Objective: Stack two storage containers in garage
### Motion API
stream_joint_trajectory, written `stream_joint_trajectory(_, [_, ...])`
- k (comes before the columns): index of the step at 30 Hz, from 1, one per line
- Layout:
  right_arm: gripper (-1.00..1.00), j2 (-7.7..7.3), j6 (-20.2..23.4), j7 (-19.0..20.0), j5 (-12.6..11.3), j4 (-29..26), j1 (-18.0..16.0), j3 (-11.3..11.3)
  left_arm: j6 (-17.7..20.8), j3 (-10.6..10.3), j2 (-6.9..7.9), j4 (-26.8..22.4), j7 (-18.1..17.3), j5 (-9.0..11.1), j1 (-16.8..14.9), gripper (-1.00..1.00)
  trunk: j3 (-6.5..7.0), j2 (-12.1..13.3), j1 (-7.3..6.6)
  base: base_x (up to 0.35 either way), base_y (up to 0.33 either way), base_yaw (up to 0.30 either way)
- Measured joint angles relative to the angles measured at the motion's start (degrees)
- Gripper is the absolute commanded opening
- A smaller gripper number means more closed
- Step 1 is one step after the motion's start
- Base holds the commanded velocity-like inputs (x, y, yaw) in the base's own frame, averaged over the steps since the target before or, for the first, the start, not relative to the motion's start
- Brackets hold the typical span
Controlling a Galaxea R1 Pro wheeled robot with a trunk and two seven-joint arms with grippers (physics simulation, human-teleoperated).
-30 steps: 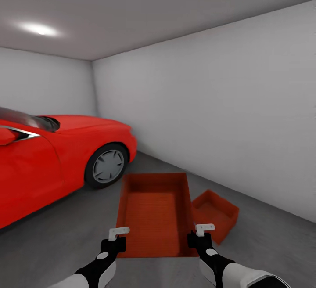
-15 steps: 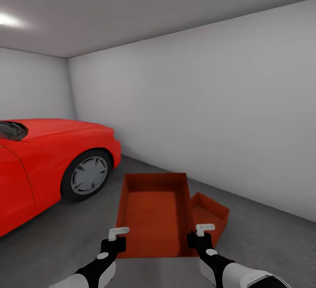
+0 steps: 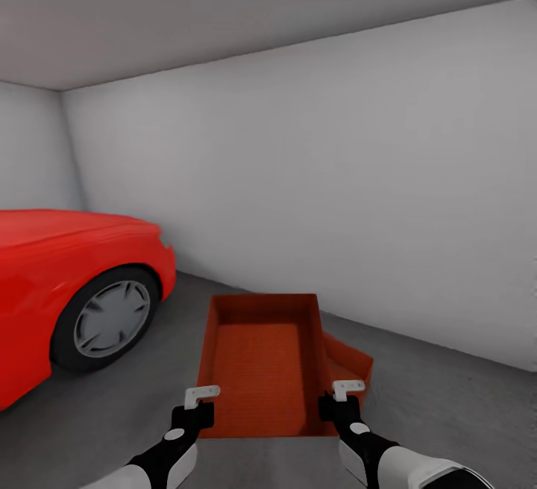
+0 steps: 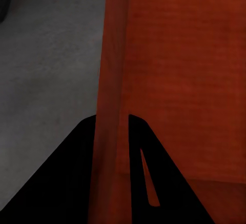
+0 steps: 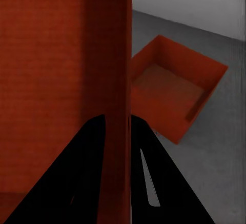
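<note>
The held storage container (image 3: 261, 362), an empty orange-red bin, hung level between both arms above the garage floor (image 3: 462, 414). The left tool (image 3: 201, 398) clamped its left wall and the right tool (image 3: 347, 390) its right wall, each wall pinched between the fingers. The second storage container (image 5: 177, 88), also empty, sat on the floor just beyond the held bin's right edge, partly hidden by it. A red car (image 3: 67, 288) stood to the left, a pale grey wall (image 3: 335, 176) ahead, with bare concrete to the right.
</note>
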Motion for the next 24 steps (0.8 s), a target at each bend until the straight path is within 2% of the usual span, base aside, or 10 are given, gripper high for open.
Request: stream_joint_trajectory(24, [-1.00, 0.00, 0.0, 0.0, 0.0, 0.0, 0.0, 0.0, 0.0, 0.0, 0.00, 0.0, 0.0, 0.0, 0.0, -1.00, 0.00, 0.0, 0.00, 0.321, 0.141, -0.272])
